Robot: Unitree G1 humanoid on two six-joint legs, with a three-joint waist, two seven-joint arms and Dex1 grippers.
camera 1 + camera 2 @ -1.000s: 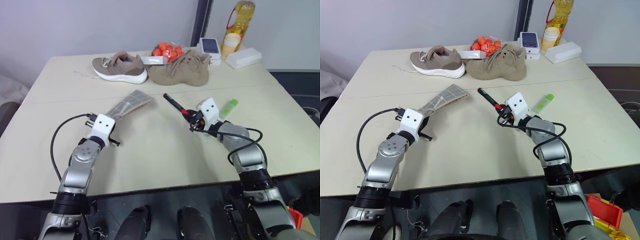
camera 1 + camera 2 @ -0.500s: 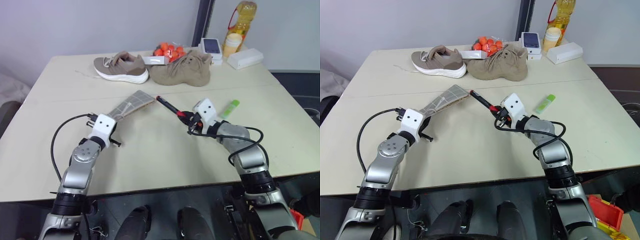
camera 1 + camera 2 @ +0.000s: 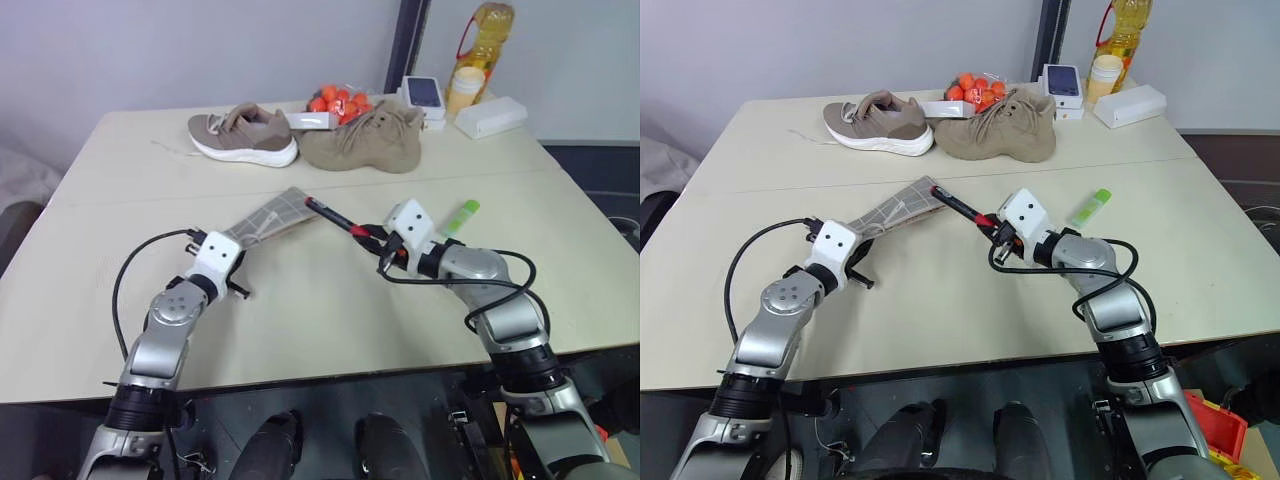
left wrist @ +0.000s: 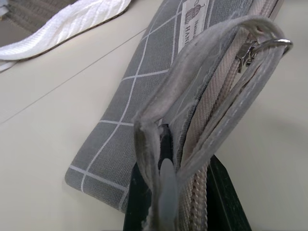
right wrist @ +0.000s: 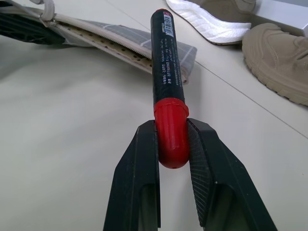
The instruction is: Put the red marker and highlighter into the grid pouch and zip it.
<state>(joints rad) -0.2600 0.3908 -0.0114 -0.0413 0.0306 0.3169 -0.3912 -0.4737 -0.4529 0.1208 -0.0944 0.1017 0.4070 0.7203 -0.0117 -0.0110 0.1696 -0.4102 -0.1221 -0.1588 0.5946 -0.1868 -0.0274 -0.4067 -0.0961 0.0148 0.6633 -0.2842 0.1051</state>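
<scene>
On my left, my left tool [image 3: 232,252] is clamped tight on the near end of the grid pouch [image 3: 268,213], pinching the fabric lip right beside the zipper. The pouch runs away from that grip toward the far edge of the desk [image 3: 100,240] and to the right, lifted off the surface at my end, its far end low near the middle of the desk. From the left wrist the zipper track gapes a little, so the mouth looks at least partly open.

Moving right: my right tool [image 3: 383,243] is closed on the red cap of the red marker [image 3: 335,217]. The black barrel sticks straight out ahead of the fingers, pointing left and away, and its tip sits just at the far end of the pouch, beside or barely over the corner; I cannot tell if it touches.

That is the crux, I reckon: marker axis and pouch axis meet at an angle at the pouch's far end, so the barrel has to line up with the zipper slot before sliding in.

Further right, the highlighter [image 3: 459,215] lies on the desk beyond my right wrist, nearer my right arm, untouched.
</scene>
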